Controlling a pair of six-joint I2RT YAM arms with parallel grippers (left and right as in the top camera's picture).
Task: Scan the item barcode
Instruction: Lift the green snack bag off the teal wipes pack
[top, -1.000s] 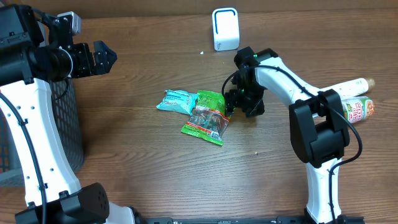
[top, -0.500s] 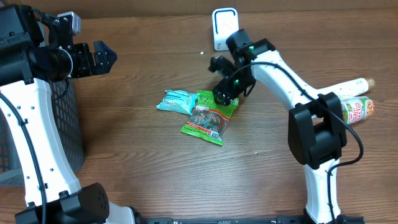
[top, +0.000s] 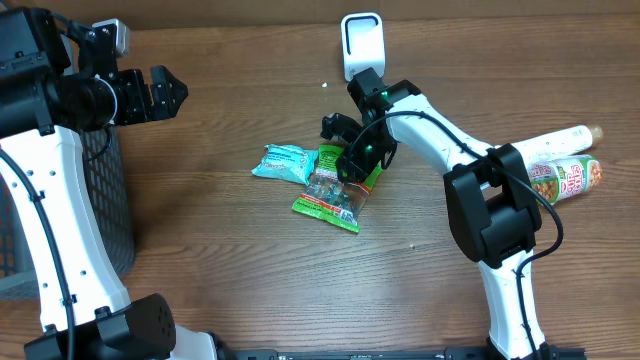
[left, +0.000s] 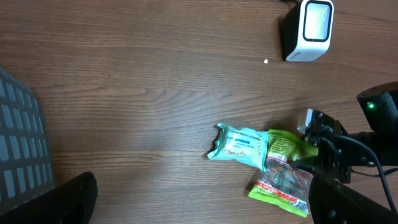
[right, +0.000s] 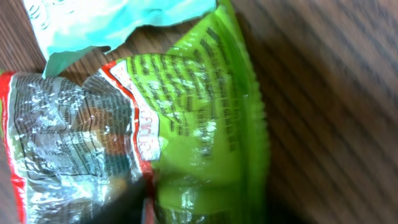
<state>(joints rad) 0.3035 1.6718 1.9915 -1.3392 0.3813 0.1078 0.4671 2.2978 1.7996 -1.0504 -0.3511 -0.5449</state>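
Green snack packet (top: 332, 196) flat on worktop (top: 250, 270), touching teal packet (top: 283, 161): judged light, limp, slick film, so pinch the sealed top edge where right tool (top: 351, 167) sits, clamped or not I cannot tell; left tool (top: 165, 92) apart.

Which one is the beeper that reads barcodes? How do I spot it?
Find the wooden table, then look to its far edge, beyond the green packet in the middle. The scanner stands there alone: a small white box with rounded corners, smooth where the packet is crinkly.
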